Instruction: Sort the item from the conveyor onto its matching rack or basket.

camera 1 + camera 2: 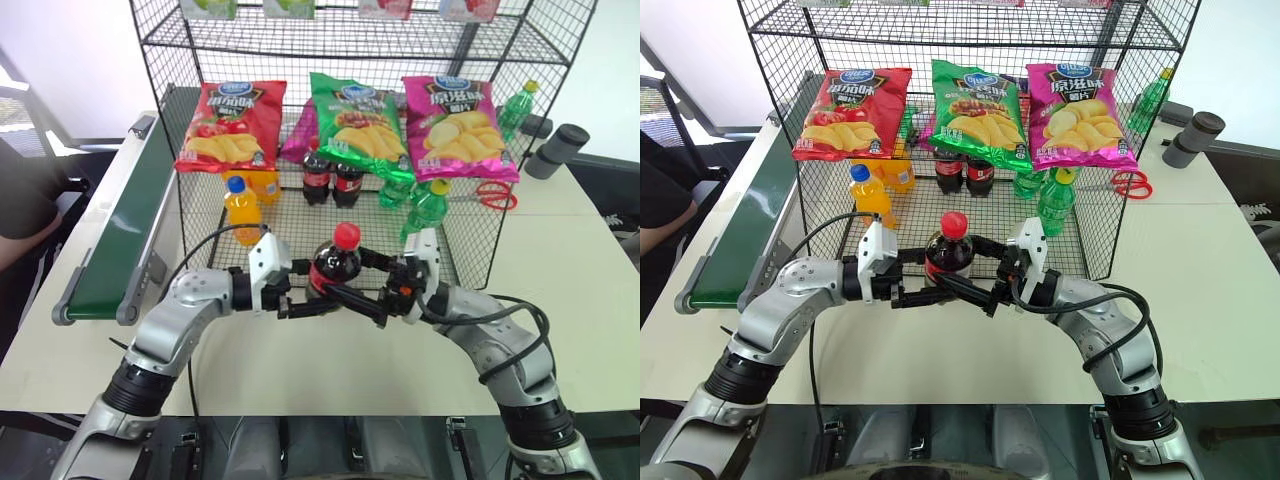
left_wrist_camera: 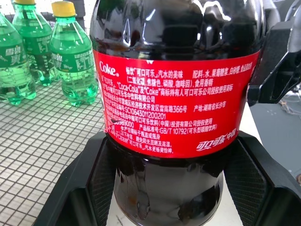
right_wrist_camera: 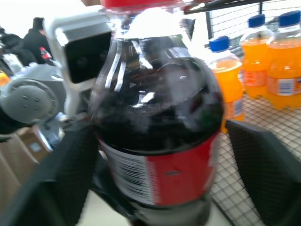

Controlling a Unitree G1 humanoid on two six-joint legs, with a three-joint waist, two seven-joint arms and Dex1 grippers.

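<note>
Cola bottle stands upright in the air just before the black wire rack's open front edge, red cap up, over the worktop's near middle; the left gripper clamps its lower body from one side; the right gripper meets it from the other, its fingers drawn in around the same bottle (label facing the left wrist). Conveyor runs along the worktop's left edge.
</note>
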